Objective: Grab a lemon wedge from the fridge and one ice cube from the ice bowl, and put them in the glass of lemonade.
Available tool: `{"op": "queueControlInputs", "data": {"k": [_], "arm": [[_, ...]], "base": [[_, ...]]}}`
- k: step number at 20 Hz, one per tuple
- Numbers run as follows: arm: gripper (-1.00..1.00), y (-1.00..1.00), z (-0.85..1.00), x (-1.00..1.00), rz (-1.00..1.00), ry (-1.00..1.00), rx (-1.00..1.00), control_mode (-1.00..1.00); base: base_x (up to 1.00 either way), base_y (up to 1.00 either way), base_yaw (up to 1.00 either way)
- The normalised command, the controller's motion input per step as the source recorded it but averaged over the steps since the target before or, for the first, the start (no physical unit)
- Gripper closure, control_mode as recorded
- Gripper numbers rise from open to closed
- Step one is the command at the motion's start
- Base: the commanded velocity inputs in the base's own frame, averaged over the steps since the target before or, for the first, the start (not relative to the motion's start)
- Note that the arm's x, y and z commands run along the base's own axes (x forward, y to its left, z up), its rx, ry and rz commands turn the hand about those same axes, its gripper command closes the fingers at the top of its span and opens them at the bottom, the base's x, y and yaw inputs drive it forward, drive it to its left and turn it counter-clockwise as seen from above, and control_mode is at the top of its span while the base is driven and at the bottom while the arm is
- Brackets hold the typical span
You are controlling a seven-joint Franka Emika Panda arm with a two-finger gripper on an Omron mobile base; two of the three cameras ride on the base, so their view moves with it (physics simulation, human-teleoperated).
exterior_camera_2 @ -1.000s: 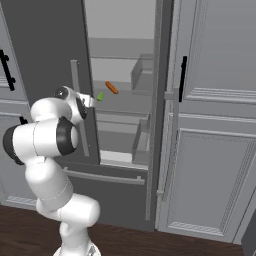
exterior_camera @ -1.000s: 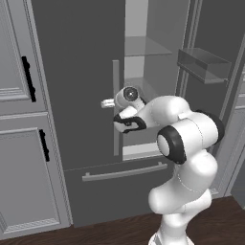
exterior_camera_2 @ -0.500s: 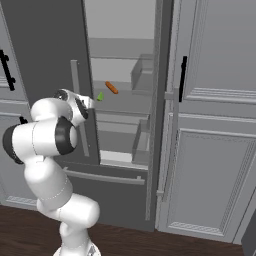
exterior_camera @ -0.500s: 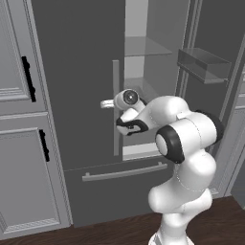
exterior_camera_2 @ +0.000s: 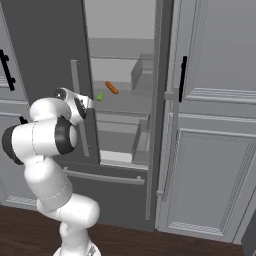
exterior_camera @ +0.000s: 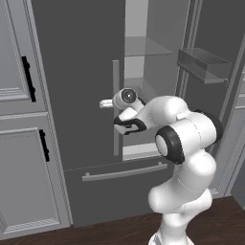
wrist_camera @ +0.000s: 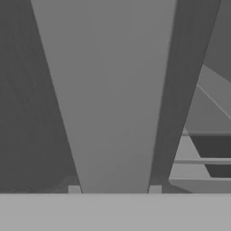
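On fridge (exterior_camera_2: pixel 45 45) shelf: yellow-green lemon wedge (exterior_camera_2: pixel 100 96).

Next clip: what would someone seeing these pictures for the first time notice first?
The white arm, reaching up to the fridge, gripper at the left door's vertical bar handle; in the hand view that bar sits between the fingertips. The right door stands open on pale shelves. On the middle shelf lie a small lemon wedge and, just right of it, an orange carrot-like thing.

Dark grey fridge (exterior_camera: pixel 76 86), light grey handle (wrist_camera: pixel 108 99), yellow-green lemon wedge (exterior_camera_2: pixel 100 96), seemingly orange carrot (exterior_camera_2: pixel 112 88).
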Motion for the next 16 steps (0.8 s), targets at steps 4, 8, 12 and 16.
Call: {"op": "queueControlInputs", "data": {"k": [4,8,12,16], "arm": [[1.00,0.39,0.23,-0.11,0.01,0.00,0.00,-1.00],[1.00,0.69,0.33,-0.43,0.02,0.01,0.00,-1.00],[1.00,0.71,0.47,-0.61,0.02,0.06,0.00,-1.00],[1.00,0.68,0.52,-0.78,0.03,0.09,0.00,-1.00]], "base": [[0.00,0.00,0.00],[0.00,0.00,0.00],[0.00,0.00,0.00],[0.00,0.00,0.00]]}}
